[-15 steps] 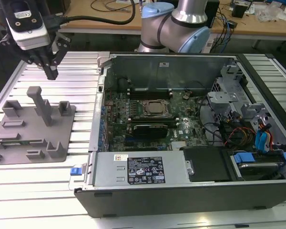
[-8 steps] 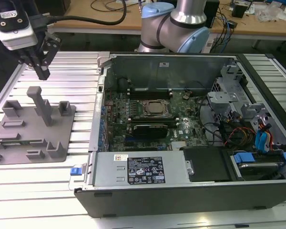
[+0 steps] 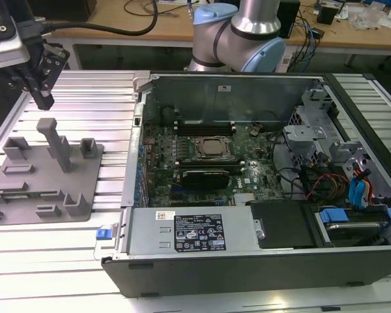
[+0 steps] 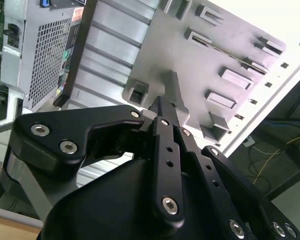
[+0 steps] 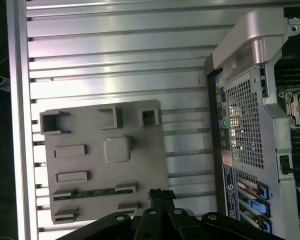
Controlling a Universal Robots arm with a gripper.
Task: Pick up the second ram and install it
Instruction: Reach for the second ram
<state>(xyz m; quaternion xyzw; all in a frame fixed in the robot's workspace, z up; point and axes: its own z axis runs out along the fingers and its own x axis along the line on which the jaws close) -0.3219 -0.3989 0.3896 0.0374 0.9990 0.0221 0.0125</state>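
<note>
Sheet-metal computer case (image 3: pixel 247 270) sits nearest in the exterior view, open on top, on a slatted aluminium table (image 3: pixel 72 241). Just inside its near wall lies the power supply (image 3: pixel 189 231). Beyond that is the motherboard (image 3: pixel 163 140), with a black expansion card (image 3: pixel 208 177) and, behind it, the square silver processor (image 3: pixel 212 149).

Towards the exterior view's left, beside the case, a grey fixture plate (image 3: pixel 91 163) lies flat on the table. In the first wrist view the second ram (image 5: pixel 92 191) rests in a long slot of that plate, a thin green strip between two small end blocks.

The gripper (image 3: pixel 44 99) hangs above the plate's far part, clear of it and apart from the ram. Both wrist views show its black fingers (image 4: pixel 162 112) pressed together with nothing between them.

Farthest back stand the arm's base (image 3: pixel 238 32) and a wooden desk (image 3: pixel 352 36).
</note>
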